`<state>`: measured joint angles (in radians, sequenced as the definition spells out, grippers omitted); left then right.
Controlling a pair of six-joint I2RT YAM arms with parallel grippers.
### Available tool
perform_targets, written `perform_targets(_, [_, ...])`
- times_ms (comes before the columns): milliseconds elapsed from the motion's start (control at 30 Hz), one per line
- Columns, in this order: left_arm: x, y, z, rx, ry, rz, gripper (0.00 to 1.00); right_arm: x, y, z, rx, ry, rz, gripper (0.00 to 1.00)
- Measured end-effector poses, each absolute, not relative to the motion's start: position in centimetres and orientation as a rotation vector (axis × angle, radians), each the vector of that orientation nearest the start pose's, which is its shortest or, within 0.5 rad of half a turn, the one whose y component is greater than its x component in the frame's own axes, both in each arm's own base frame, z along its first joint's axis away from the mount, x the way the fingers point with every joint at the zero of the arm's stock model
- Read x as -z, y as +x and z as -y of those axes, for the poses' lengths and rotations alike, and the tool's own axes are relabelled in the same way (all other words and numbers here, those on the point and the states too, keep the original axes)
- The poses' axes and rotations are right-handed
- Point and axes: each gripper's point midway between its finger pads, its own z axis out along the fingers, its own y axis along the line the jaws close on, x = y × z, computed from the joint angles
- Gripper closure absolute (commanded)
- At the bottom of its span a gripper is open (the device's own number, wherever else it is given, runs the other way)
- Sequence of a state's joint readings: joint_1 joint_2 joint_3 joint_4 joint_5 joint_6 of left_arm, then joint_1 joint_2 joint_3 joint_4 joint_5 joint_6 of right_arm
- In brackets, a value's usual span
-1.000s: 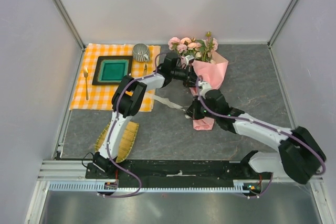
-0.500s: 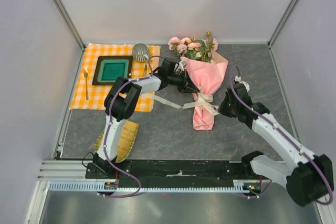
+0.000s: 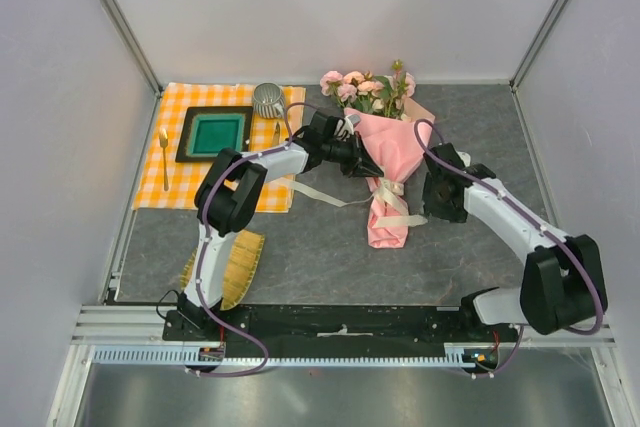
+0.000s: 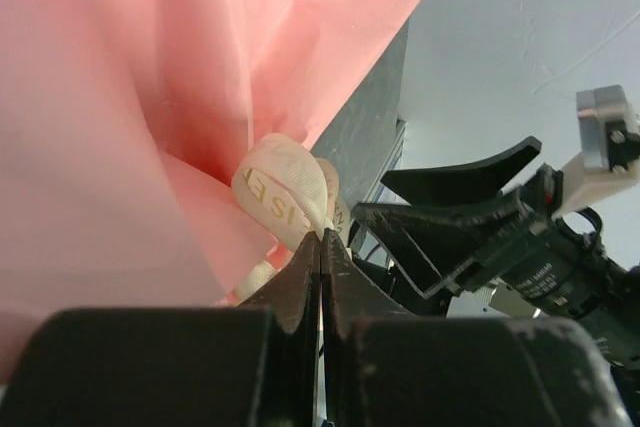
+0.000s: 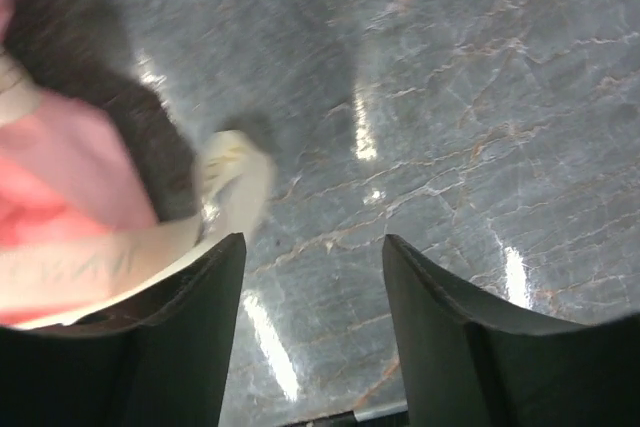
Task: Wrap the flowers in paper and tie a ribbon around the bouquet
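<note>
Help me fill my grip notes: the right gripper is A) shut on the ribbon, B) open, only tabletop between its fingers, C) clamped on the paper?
B: the right gripper has its fingers apart with bare table between them; the ribbon end lies beside one finger, ungripped.

Orange-checked cloth point(image 3: 215, 185) lies left of the left gripper point(image 3: 360, 167), bearing green tray point(image 3: 217, 133), metal cup point(image 3: 269, 100), gold spoon point(image 3: 163, 157). Bamboo mat point(image 3: 245, 257) near-left of it.

Wrapped bouquet point(image 3: 392, 162) on table point(image 3: 480, 127), ribbon point(image 3: 390, 189) round its waist, trailing left
</note>
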<state>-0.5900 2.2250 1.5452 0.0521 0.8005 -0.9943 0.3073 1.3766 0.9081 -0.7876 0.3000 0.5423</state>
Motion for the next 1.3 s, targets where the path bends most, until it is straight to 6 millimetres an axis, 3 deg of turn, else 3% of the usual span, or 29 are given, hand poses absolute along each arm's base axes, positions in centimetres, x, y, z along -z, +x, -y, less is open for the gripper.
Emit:
perform_targets(133, [-10.1,35.8,42.3,1.652,0.035,-2.559,0.98,-9.2,25.1,-6.8,-0.007,0.31,-2.673,0.27])
perform_targets(333, [-10.8,35.3,42.1,1.64,0.059,-2.556,0.98,-14.0,25.8,-11.8,-0.442,0.184,-2.52,0.41])
perform_targets(400, [-11.2,35.2,42.0,1.635,0.075,-2.55,0.99,-13.8,26.6,-13.1,-0.524,0.156,-2.516,0.42])
perform_targets(500, [-11.4,34.9,41.6,1.61,0.093,-2.562,0.98,-11.5,27.5,-14.3,-0.598,0.14,-2.565,0.35])
perform_targets(667, [-12.7,34.4,41.1,1.575,0.152,-2.568,0.98,-7.8,25.9,-14.2,-0.613,0.076,-2.642,0.3])
perform_targets(933, [-14.9,34.8,41.2,1.543,0.237,-2.548,0.98,-7.9,26.7,-14.6,-0.637,-0.051,-2.574,0.36])
perform_targets(1300, [-17.2,35.6,41.2,1.529,0.297,-2.509,0.98,-7.8,27.6,-13.8,-0.554,-0.068,-2.549,0.32])
